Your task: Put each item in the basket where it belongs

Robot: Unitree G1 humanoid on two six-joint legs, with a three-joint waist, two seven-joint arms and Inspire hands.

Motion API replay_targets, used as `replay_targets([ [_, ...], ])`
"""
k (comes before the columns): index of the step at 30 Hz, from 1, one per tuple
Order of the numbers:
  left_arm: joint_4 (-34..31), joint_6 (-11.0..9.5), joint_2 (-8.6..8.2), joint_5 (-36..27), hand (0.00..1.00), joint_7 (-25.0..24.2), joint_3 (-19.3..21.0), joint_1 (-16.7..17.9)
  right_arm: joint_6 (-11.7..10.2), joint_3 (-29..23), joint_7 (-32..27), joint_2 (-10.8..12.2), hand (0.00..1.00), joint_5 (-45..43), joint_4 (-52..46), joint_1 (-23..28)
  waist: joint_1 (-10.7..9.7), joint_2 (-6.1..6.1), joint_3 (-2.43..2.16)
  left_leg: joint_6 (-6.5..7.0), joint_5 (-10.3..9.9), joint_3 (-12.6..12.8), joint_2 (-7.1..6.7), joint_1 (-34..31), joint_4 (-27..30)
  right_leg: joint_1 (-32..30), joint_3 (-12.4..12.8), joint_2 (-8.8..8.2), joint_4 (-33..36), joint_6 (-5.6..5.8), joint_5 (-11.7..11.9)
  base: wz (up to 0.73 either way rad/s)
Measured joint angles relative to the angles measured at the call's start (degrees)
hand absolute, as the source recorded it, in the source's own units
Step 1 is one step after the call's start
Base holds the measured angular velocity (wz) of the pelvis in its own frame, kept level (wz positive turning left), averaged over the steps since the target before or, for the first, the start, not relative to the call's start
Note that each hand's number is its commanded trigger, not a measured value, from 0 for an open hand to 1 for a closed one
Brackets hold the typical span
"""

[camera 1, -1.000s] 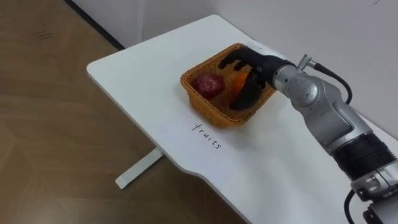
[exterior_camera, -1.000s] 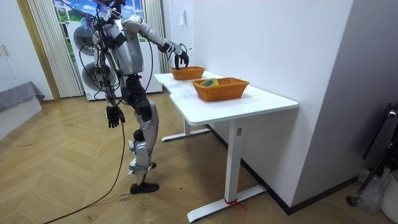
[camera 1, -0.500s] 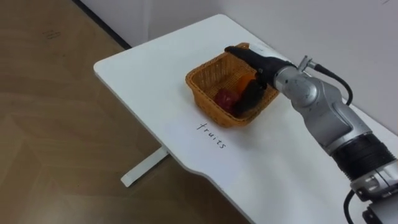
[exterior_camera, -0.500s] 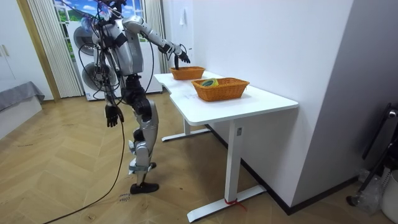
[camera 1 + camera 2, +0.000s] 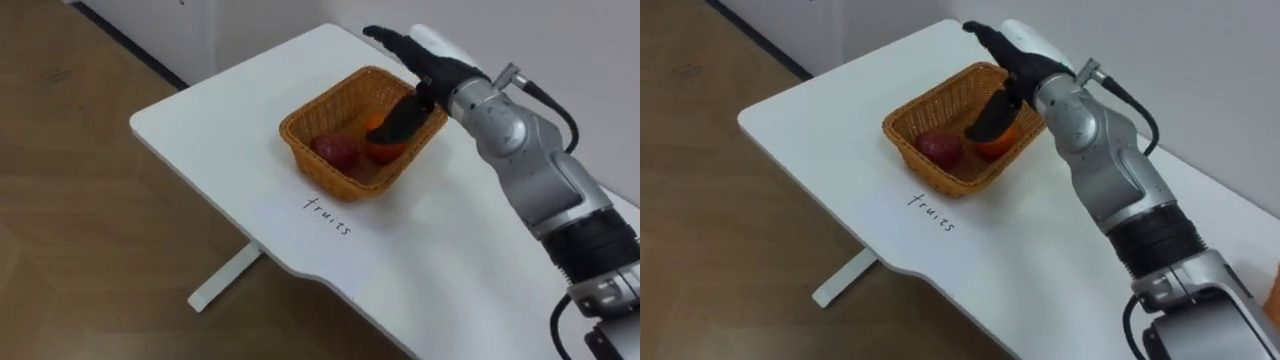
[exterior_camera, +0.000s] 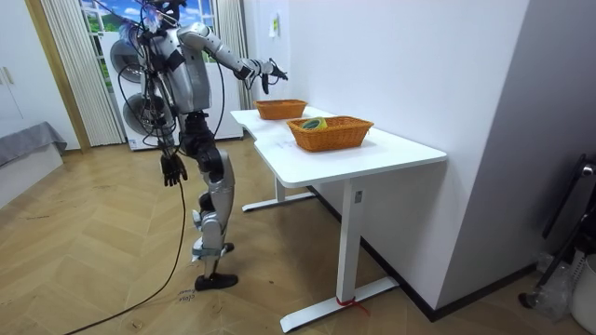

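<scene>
White table; wicker basket near its end. Right hand above the basket's far rim, fingers straight and spread, holding nothing; left hand hangs by the thigh, state cannot be told. Red fruit and orange fruit lie side by side in the basket.

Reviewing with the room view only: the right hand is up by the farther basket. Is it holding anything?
Observer: No. The right hand is open, fingers straight, with nothing in it, above the basket's far side.
Operator: What is inside that basket?
Observer: The basket holds a red fruit and an orange fruit, side by side.
</scene>
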Motion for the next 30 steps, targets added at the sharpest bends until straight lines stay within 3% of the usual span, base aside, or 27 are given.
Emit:
replay_targets([
  [5, -0.76, -0.19, -0.23, 0.12, 0.0, -0.54, -0.07, -0.19, -1.13, -4.33, -3.63, -0.74, 0.0, -0.24, -4.28, 0.47, -3.83, 2.13, -0.64, 0.26, 0.1, 2.88, 0.54, 1.66, -0.64, -0.09, 3.03, -0.08, 0.39, -0.03, 0.02, -0.29],
  [10, -3.3, -1.27, -0.34, -0.6, 0.0, -0.55, 0.15, -1.52, -1.38, -6.15, -6.63, -2.61, 0.0, 1.38, -4.3, 0.46, -6.8, 2.25, -0.66, 0.22, 0.11, 4.21, 1.08, 2.02, -1.35, -0.61, 5.24, 0.13, 1.03, -0.19, 0.11, -0.21],
  [13, -3.89, -1.83, -0.3, -2.17, 0.0, -0.65, 0.22, -2.14, -1.37, -8.37, -6.82, -3.26, 0.0, 3.79, -5.09, 0.47, -9.12, 1.81, -0.97, 0.29, 0.15, 5.0, 1.16, 1.97, -1.4, -1.25, 6.2, 0.16, 1.15, -0.26, 0.16, -0.13],
  [20, -5.79, -2.72, -0.23, -2.2, 0.0, -2.3, 0.25, -2.05, -2.06, -15.73, -11.42, -4.9, 0.0, 5.57, -11.53, 1.12, -13.37, 2.24, -0.67, 0.42, -0.03, 7.37, 1.84, 2.99, -2.23, -1.48, 7.66, 0.47, 0.96, -0.26, 0.32, -0.14],
  [24, -5.78, -3.44, -0.24, -2.16, 0.0, -2.35, -0.09, -2.82, -2.38, -17.61, -14.07, -4.93, 0.0, 5.7, -13.86, 2.39, -14.57, 2.82, -0.45, 0.19, -0.24, 8.58, 2.32, 3.99, -2.76, -1.45, 9.21, 0.93, 0.86, -0.32, 0.35, -0.21],
  [27, -5.64, -3.98, -0.49, -2.22, 0.0, -2.29, -0.95, -3.71, -4.41, -18.88, -14.77, -5.21, 0.0, 5.47, -15.16, 4.9, -15.47, 3.33, -0.26, 0.15, -0.31, 10.82, 2.95, 4.81, -3.4, -1.68, 10.87, 1.23, 0.83, -0.66, 0.58, -0.34],
  [30, -5.66, -5.8, -1.29, -2.08, 0.0, -2.32, -0.91, -4.04, -5.15, -21.98, -15.72, -5.26, 0.0, 4.89, -16.04, 8.99, -16.94, 4.14, -0.53, 0.17, -0.31, 11.67, 3.01, 4.88, -3.81, -2.25, 12.18, 1.32, 0.94, -0.69, 0.59, -0.19],
])
